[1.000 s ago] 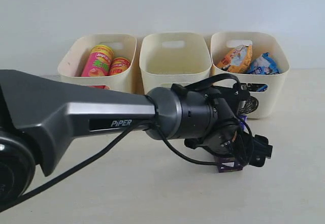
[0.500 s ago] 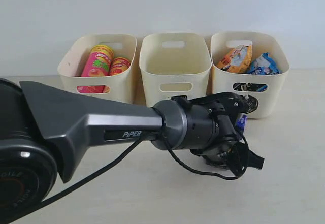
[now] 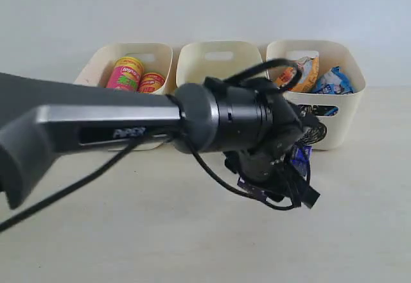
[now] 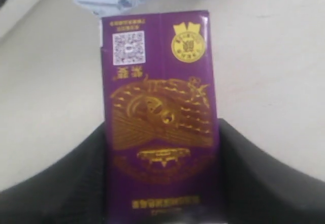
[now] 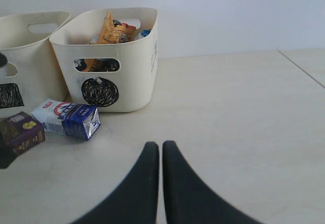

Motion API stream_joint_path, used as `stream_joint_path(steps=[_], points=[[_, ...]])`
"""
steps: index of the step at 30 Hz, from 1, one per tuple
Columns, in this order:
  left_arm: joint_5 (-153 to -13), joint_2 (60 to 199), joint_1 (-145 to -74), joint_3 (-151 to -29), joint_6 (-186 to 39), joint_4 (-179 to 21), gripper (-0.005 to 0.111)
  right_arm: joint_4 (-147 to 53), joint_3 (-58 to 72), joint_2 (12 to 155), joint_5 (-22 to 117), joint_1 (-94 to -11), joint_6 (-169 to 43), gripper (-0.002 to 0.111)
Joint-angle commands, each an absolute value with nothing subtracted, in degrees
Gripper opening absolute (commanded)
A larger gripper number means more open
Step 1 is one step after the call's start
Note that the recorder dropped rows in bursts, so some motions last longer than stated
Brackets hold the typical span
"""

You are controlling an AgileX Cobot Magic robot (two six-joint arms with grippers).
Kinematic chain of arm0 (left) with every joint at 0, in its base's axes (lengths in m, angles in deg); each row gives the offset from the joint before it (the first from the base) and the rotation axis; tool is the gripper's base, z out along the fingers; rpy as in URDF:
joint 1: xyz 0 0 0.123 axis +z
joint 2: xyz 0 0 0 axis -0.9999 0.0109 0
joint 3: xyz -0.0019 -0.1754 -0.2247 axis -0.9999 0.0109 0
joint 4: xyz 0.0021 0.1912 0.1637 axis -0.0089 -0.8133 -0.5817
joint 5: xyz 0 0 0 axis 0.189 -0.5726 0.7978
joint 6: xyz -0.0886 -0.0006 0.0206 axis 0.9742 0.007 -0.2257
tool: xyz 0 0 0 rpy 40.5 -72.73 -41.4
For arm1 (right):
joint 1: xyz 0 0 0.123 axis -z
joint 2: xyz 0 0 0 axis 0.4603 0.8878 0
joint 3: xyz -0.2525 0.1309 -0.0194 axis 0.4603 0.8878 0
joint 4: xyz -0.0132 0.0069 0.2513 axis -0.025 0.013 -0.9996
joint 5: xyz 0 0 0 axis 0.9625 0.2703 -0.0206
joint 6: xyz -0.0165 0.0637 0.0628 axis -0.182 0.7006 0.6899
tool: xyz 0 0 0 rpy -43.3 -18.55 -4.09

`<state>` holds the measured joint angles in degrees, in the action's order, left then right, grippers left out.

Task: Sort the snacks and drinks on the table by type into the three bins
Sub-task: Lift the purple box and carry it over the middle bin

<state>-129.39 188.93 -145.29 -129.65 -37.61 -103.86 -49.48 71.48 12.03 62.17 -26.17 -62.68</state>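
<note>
Left gripper [image 4: 162,132], partway closed, tight against both sides of the dark purple carton [image 4: 160,76].

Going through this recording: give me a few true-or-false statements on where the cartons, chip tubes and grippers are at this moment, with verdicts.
1. The left gripper grips the dark purple carton. True.
2. The two tall chip tubes stand in the middle cream plastic bin. False: they stand in the left cream plastic bin.
3. The white-and-blue carton lies on the pale beige table in front of the circle-marked cream bin. True.
4. The right gripper is open around an orange packet. False: its jaws are shut on nothing.
</note>
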Motion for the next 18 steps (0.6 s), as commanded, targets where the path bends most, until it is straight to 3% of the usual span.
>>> stream_joint_path(steps=[1, 6, 18], points=[[-130.4, 181.5, -145.4, -129.9, -44.1, -102.5, 0.004, -49.6, 71.7, 11.7, 61.5, -26.2, -62.6, 0.000], [-127.1, 175.5, -144.4, -129.9, -41.4, -110.0, 0.004, -49.4, 71.7, 11.7, 61.5, -26.2, -62.6, 0.000], [-109.1, 175.9, -130.4, -129.9, -28.1, -119.3, 0.004, -49.4, 71.7, 11.7, 61.5, -26.2, -62.6, 0.000]])
